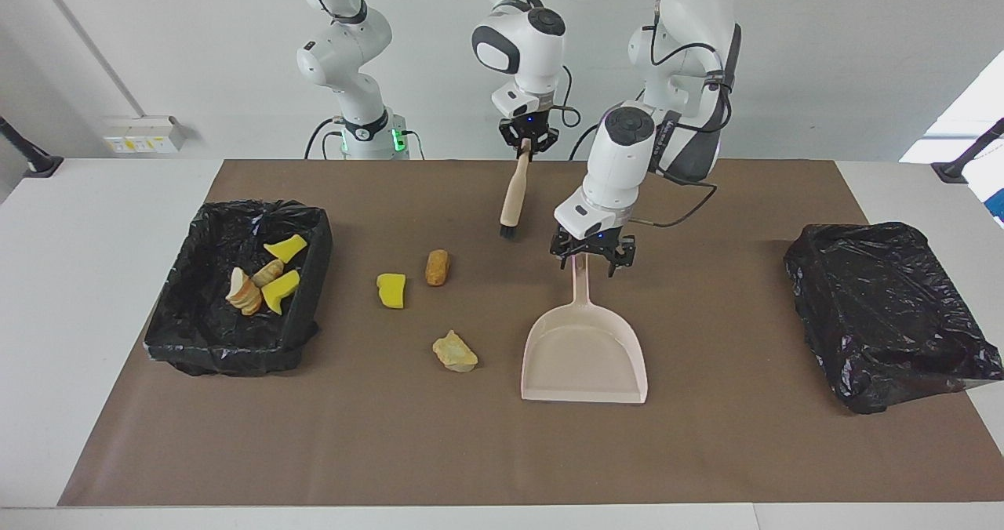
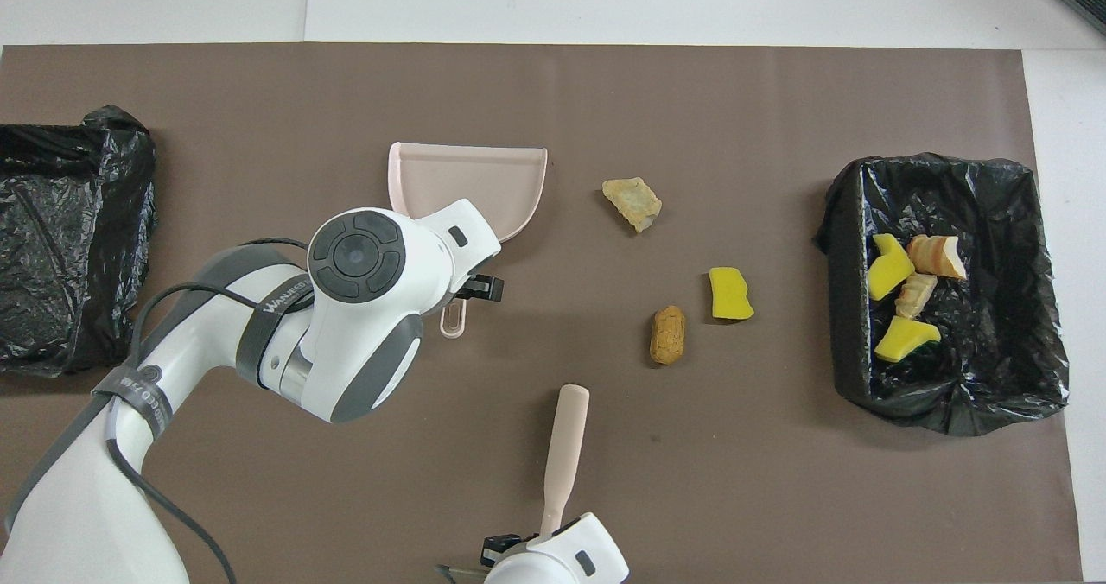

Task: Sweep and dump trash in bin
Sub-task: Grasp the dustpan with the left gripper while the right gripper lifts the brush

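Trash (image 1: 405,304): three bits on brown mat (image 1: 706,451) beside dustpan (image 1: 584,353), four in lined bin (image 1: 310,279). Right gripper (image 1: 526,147) clamps brush (image 1: 514,197). Left gripper (image 1: 592,256) spread over dustpan handle, hiding its top.

Counted: 3 yellow sponge chunks (image 1: 391,290) & 4 tan bread bits (image 1: 437,267), w/ 4 of those 7 inside the bin (image 1: 310,224) w/ trash; 2 black-lined bins total, 1 dustpan (image 1: 584,353), 1 brush (image 1: 514,197).
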You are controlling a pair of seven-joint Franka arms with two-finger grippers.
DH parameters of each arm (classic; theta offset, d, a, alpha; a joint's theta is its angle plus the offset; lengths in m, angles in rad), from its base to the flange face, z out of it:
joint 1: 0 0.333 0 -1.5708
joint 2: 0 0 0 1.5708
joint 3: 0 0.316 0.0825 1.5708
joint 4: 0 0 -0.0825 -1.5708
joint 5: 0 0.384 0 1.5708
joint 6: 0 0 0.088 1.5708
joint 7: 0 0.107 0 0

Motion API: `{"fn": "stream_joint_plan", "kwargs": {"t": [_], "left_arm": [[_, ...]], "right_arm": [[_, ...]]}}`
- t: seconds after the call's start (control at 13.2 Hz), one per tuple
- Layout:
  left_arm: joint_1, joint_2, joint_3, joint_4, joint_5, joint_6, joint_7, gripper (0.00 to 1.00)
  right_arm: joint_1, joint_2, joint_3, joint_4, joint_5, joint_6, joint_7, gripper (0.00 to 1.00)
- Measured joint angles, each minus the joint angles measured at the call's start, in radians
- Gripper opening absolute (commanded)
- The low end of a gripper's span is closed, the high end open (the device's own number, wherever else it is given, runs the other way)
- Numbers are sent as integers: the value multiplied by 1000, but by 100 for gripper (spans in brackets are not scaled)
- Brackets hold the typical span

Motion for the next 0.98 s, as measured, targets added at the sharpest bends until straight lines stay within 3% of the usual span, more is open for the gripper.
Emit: {"fn": "stream_joint_plan", "kwargs": {"t": [0.23,0.38,0.53,0.68,0.76,0.91,0.98], "left_arm": [[0,15,0,0,3,19,-15,96],[0,26,0,0,3,34,-18,93],[0,46,0,0,4,72,-18,72],[0,63,0,0,7,89,-18,29],[0,66,0,0,16,90,-18,14],[0,67,0,1,71,90,-19,3],[0,67,1,6,90,90,-20,2]], "right_arm": [[-158,-157,-5,-69,0,-107,-210,0],[-285,-199,-9,-82,0,-121,-370,0],[-435,-193,-13,-89,-1,-117,-562,0],[-570,-169,-15,-99,-1,-77,-735,0],[-633,-158,-16,-109,-1,-45,-817,0],[-732,-145,-17,-139,0,20,-960,0],[-768,-144,-17,-150,1,33,-1014,0]]}}
